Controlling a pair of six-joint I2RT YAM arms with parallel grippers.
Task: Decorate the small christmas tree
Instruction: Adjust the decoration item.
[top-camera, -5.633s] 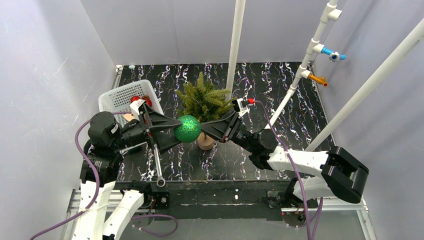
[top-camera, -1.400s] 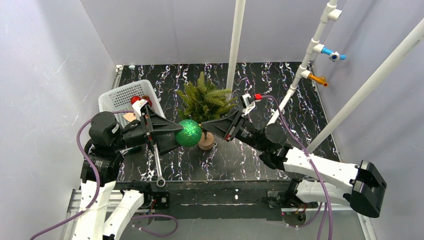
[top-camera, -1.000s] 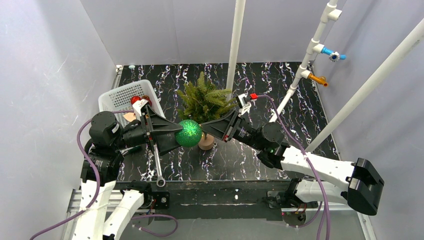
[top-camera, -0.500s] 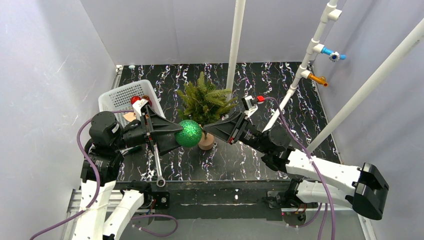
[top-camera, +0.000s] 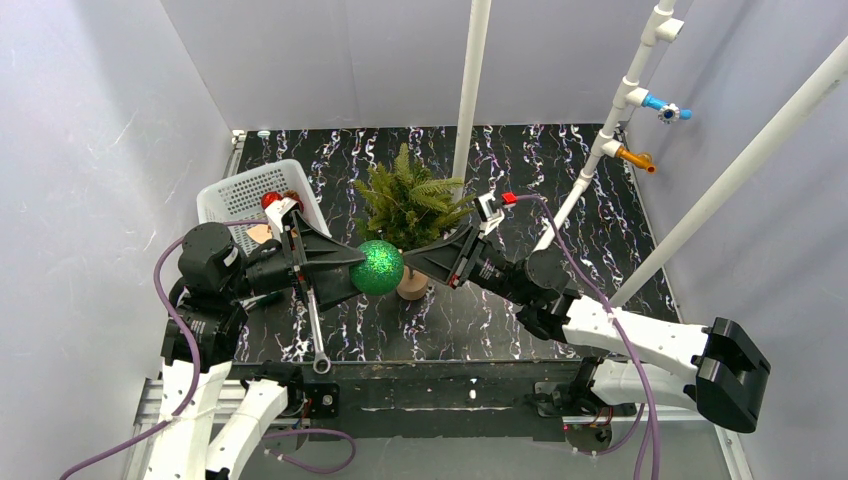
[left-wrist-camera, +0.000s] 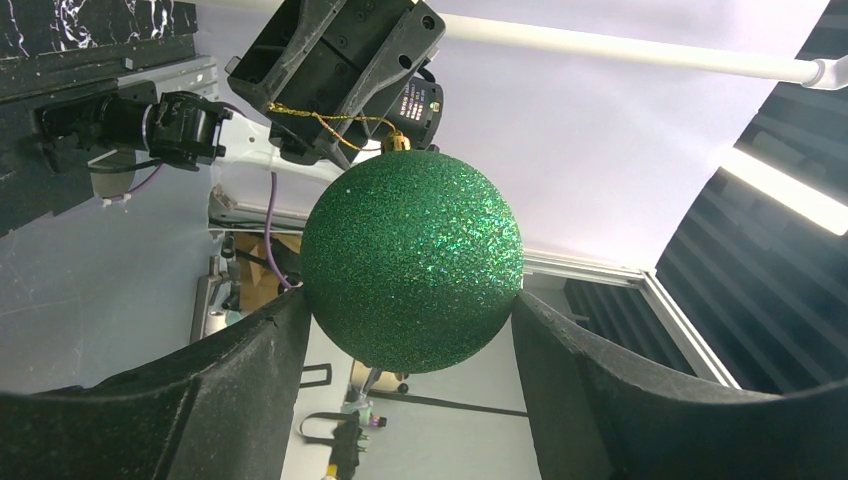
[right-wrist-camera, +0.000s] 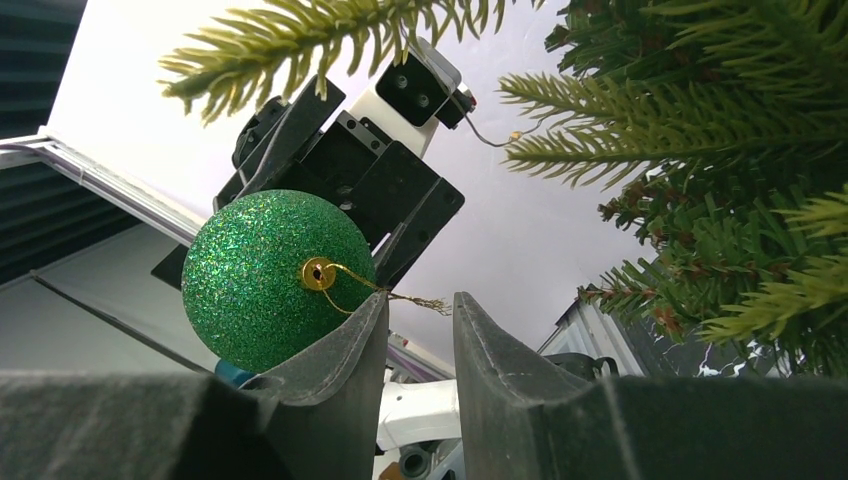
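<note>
R fingers (top-camera: 432, 260) nudged left; xmas tree (top-camera: 410, 200) beyond; L fingers (top-camera: 335, 252) grip ball (top-camera: 377, 267).

Tree (top-camera: 410, 203): mid-table (top-camera: 590, 240), upright, behind the bauble.
Bauble (top-camera: 377, 267): held off the table between the left gripper's (top-camera: 360, 269) fingers, just left of the tree's base.
Right gripper (top-camera: 413, 262): right of the bauble, facing it, in front of the branches.
Basket (top-camera: 232, 195): rear left, left of the tree.
Spanner (top-camera: 317, 338): near front edge, below the left gripper.
</note>
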